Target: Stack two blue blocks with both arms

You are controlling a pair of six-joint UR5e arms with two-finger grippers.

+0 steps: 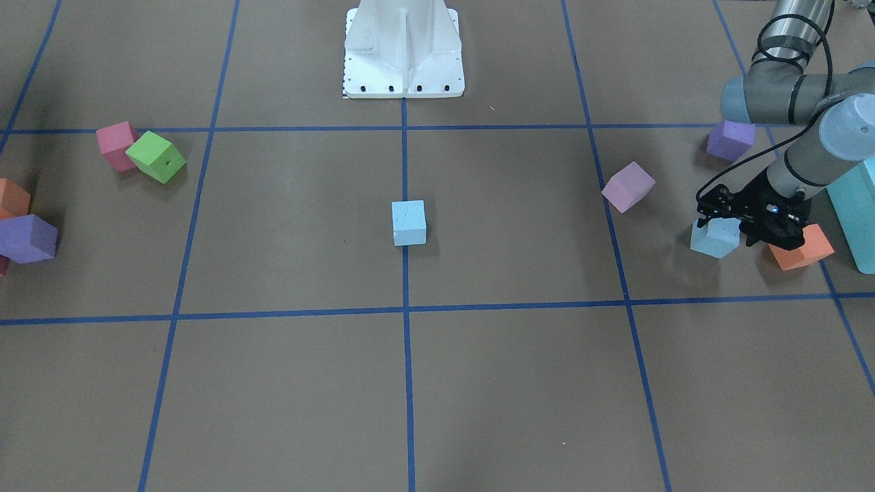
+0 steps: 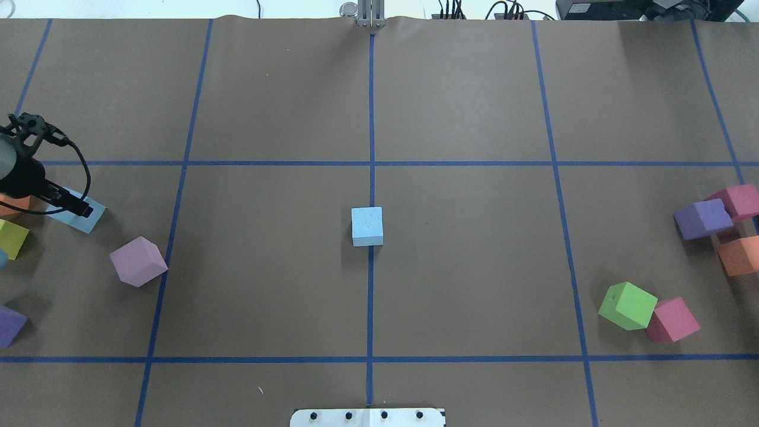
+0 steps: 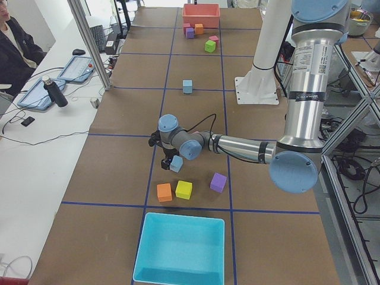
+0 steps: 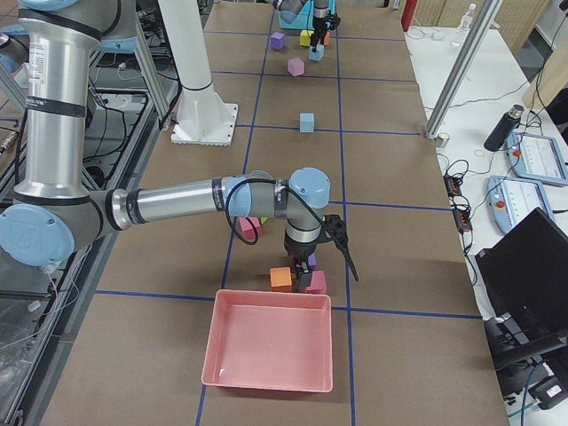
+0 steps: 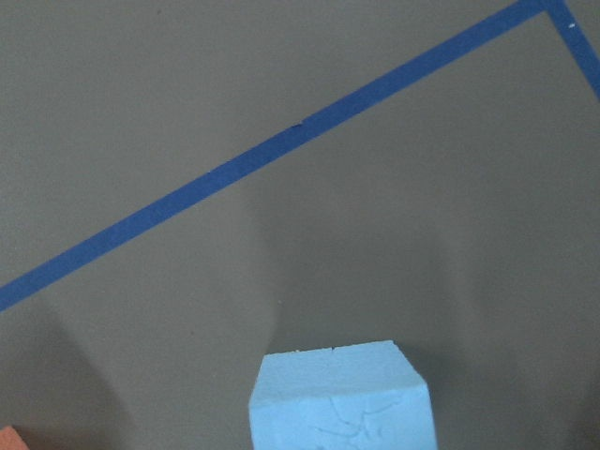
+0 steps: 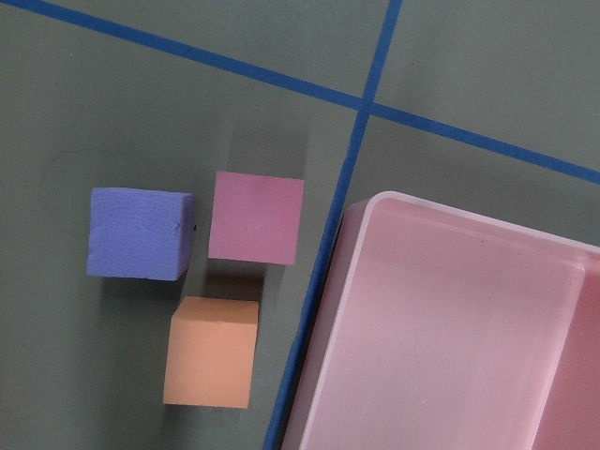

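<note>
The left claw works in a crowded corner of the brown paper-covered desk. An orange foam cube lies just beside the claw on its outer side. The wall of a large turquoise plastic bin stands right behind that cube. A yellow-green foam cube sits next to the orange one. A violet foam cube lies under the grey left arm, on the robot's side. A lilac foam cube sits toward the desk's middle, turned cornerwise to the blue tape grid.

The claw stands over one pale sky-blue speckled foam cube, with a finger at each of two opposite sides. Whether the fingers press on it I cannot tell. This cube is turned cornerwise to the grid. Being a cube, it has no long axis.

The other pale sky-blue foam cube sits flat in the desk's middle on the central tape line, out from the white base pedestal. Its faces are nearly square with the grid, and it is well apart from every other cube.

At the opposite end the right claw hangs above three cubes just beside a pink plastic tray. They are a blue-purple foam cube, a magenta foam cube and a second orange foam cube. Whether this claw is spread or pressed together cannot be told. Nearer the middle, a lime-green foam cube touches a rose-red foam cube.
</note>
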